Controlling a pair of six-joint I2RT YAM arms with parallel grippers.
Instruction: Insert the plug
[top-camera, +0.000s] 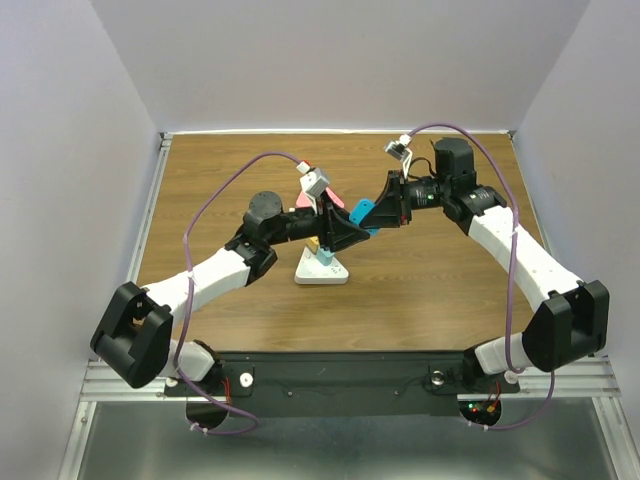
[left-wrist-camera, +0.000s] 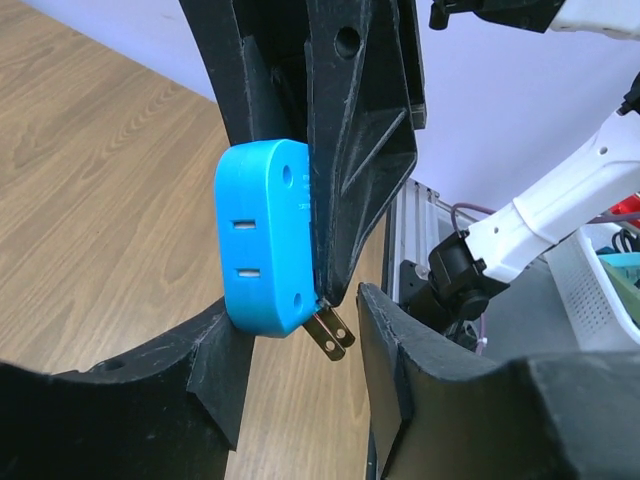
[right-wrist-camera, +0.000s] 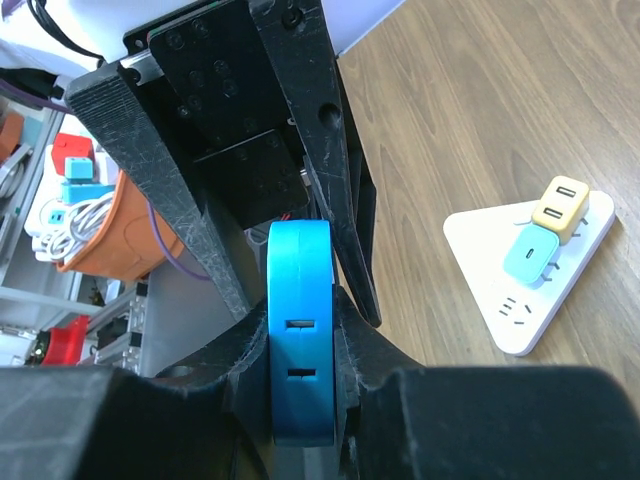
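My right gripper (right-wrist-camera: 300, 375) is shut on the flat sides of a blue plug (right-wrist-camera: 300, 330), a rounded adapter with two slots on its edge. It hangs above the table near the middle (top-camera: 362, 212). In the left wrist view the blue plug (left-wrist-camera: 262, 235) shows two metal prongs (left-wrist-camera: 332, 330) pointing down to the right. My left gripper (left-wrist-camera: 297, 312) stands open around its lower end: one finger sits against the plug, the other finger (left-wrist-camera: 400, 350) is clear of the prongs. A white triangular power strip (right-wrist-camera: 520, 300) lies on the table below (top-camera: 322, 270).
A yellow plug (right-wrist-camera: 562, 205) and a teal plug (right-wrist-camera: 530, 255) sit in the strip. A pink object (top-camera: 305, 198) lies behind the left arm. Off the table are an orange container (right-wrist-camera: 110, 240) and a white basket (left-wrist-camera: 600, 290).
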